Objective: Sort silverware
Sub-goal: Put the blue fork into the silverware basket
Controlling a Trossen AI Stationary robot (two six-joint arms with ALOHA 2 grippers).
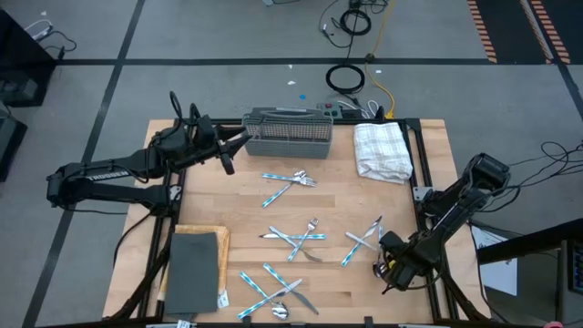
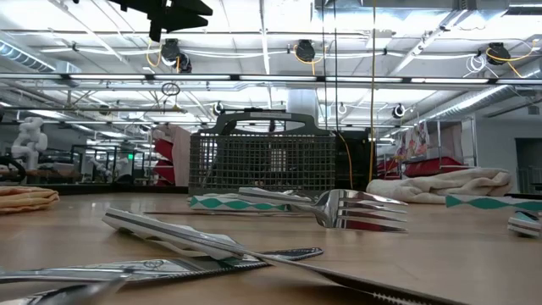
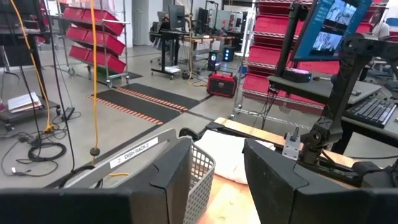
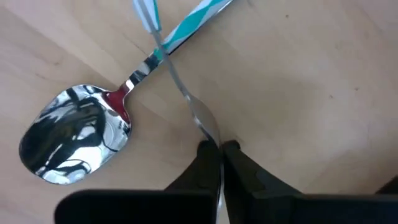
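I have the right gripper point(image 4: 221, 149) pinching the metal end of a knife point(image 4: 194, 109) crossed over a spoon point(image 4: 78, 134), well right of the mesh basket point(image 1: 289, 134). My left gripper point(image 1: 221, 150) hovers spread beside that basket's left end.

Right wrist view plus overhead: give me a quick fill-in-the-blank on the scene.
1. The right gripper is shut on the thin metal end of a piece of ____.
2. Beside it lies a shiny spoon with its bowl resting on the ____.
3. The left gripper hovers next to the grey mesh ____.
4. The folded white towel lies to the basket's ____.

Missing: silverware; table; basket; right
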